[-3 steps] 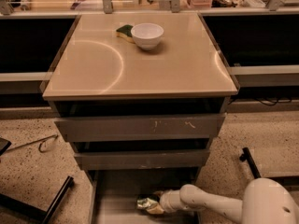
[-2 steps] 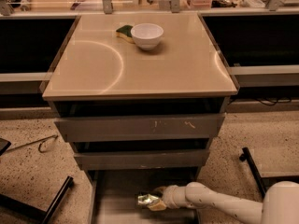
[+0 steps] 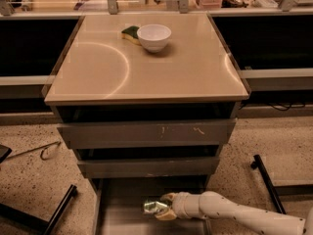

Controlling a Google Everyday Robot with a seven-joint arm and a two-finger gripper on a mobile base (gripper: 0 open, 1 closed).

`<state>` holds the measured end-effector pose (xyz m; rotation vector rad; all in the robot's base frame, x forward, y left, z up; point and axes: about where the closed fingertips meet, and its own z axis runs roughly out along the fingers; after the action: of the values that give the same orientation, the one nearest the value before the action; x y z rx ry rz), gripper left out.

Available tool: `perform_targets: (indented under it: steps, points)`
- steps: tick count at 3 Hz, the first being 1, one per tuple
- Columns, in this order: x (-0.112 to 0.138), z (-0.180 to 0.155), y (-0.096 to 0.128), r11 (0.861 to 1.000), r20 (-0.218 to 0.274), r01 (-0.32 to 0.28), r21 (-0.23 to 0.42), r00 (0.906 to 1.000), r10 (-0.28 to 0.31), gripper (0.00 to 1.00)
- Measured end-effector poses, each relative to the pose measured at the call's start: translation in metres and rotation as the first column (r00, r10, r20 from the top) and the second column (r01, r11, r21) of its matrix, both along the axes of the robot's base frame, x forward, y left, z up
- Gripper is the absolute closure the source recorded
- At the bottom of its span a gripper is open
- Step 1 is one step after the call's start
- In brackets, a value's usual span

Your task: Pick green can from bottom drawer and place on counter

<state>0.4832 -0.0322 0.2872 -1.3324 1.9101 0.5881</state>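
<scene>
**In the bottom drawer: the can in the pincer's hold**

Compared with the earlier frame, the small shiny green metal can (image 3: 152, 207) sits slightly higher in the view, and the bulky white part of the arm has slid off toward the right edge. The can is held on its side in the wide grey metal bottom drawer (image 3: 122, 217), which is pulled out below two shut grey drawer fronts (image 3: 146, 133). The slim white arm (image 3: 234, 212) reaches in low from the right, probably because this is the only open way in under those fronts. The tan two-finger pincer (image 3: 163, 207) is closed around the can, one finger on each side of its body. Whether the can has left the drawer floor cannot be told.

The can's skin is metallic green with pale glints, and its body looks creased, so it may yield under a hard squeeze.

The large glossy tan-beige square table (image 3: 186, 77) stands directly above. A round white bowl (image 3: 154, 36) and a green-and-yellow sponge (image 3: 129, 33) sit together at its far edge, well apart from the near half.
</scene>
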Motion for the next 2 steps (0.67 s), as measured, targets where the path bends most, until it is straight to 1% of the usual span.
perform_targets:
  steps: [1,2]
  points:
    - [0.001,0.02,0.002,1.0,0.026,0.009,-0.006,0.9996,-0.009,1.0]
    - [0.002,0.074,0.018,1.0,0.093,0.027,-0.012,0.9954,-0.026,1.0]
